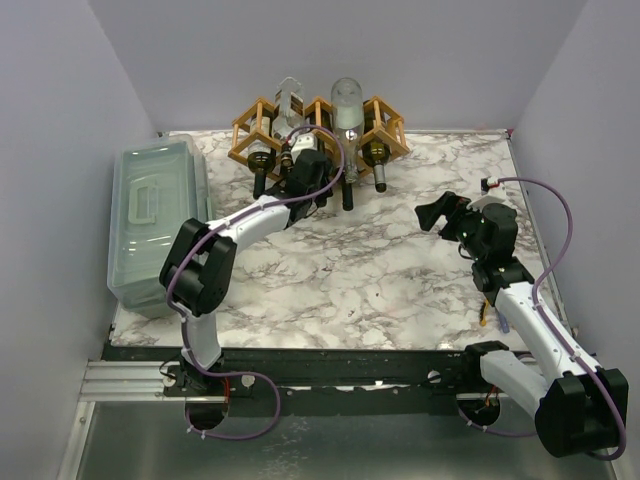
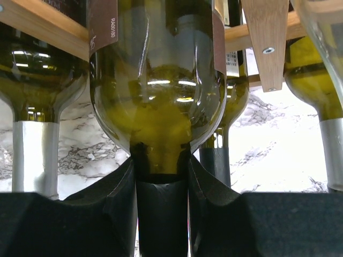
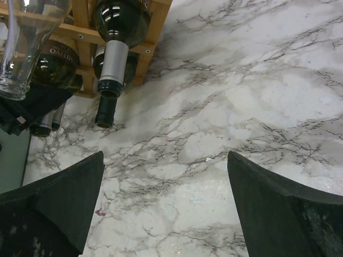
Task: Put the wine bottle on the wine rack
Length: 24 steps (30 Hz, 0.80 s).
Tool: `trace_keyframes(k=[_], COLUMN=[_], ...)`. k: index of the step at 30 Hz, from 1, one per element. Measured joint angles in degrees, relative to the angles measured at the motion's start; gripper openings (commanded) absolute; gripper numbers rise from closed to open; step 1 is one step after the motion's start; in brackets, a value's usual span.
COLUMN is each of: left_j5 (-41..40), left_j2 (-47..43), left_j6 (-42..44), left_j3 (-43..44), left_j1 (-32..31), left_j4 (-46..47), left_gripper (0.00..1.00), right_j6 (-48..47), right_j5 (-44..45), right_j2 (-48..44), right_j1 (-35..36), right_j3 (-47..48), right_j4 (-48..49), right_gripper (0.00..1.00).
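Note:
The wooden wine rack (image 1: 250,130) stands at the back of the marble table, with several dark bottles lying in its cells, necks toward me. My left gripper (image 1: 303,178) reaches to its middle and is shut on the neck of a green wine bottle (image 2: 158,101). The bottle's body lies inside a cell between rack sticks (image 2: 266,43), and both dark fingers (image 2: 115,203) press the neck in the left wrist view (image 2: 161,184). My right gripper (image 1: 437,213) hovers open over bare marble to the right, nothing between its fingers (image 3: 165,156). The rack (image 3: 80,24) sits at the upper left of the right wrist view.
A grey-green lidded plastic box (image 1: 155,220) lies along the left table edge. Neighbouring bottles' necks (image 1: 347,192) (image 1: 379,178) (image 1: 259,180) stick out of the rack's front. Two clear glass bottles (image 1: 347,100) (image 1: 288,98) rest on top of it. Grey walls enclose the table.

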Motion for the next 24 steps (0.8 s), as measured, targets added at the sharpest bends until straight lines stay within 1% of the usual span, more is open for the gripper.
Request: trace_keyframes(k=[1, 3, 7, 9, 13, 19, 24], left_j5=[0.1, 0.5, 2.7, 4.0, 7.1, 7.9, 8.0], left_j2=[0.2, 0.8, 1.4, 1.4, 1.4, 1.3, 1.1], left_j6=[-0.1, -0.3, -1.2, -1.7, -3.0, -4.0, -4.1], left_j3=[0.5, 1.4, 2.7, 3.2, 3.4, 4.1, 4.1], left_j1=[0.2, 0.5, 1.7, 2.2, 3.2, 4.0, 4.1], left_j4=[-0.3, -0.8, -1.2, -1.8, -2.2, -1.6, -2.4], left_gripper=[0.0, 0.04, 0.21, 0.34, 0.47, 0.61, 0.8], right_j6=[0.0, 0.0, 0.0, 0.0, 0.0, 0.0, 0.0], right_j5=[0.0, 0.0, 0.0, 0.0, 0.0, 0.0, 0.0], right_j2=[0.0, 0.0, 0.0, 0.0, 0.0, 0.0, 0.0], right_j1=[0.0, 0.0, 0.0, 0.0, 0.0, 0.0, 0.0], right_j3=[0.0, 0.0, 0.0, 0.0, 0.0, 0.0, 0.0], right_j4=[0.0, 0.0, 0.0, 0.0, 0.0, 0.0, 0.0], right_gripper=[1.0, 1.0, 1.0, 1.0, 1.0, 1.0, 1.0])
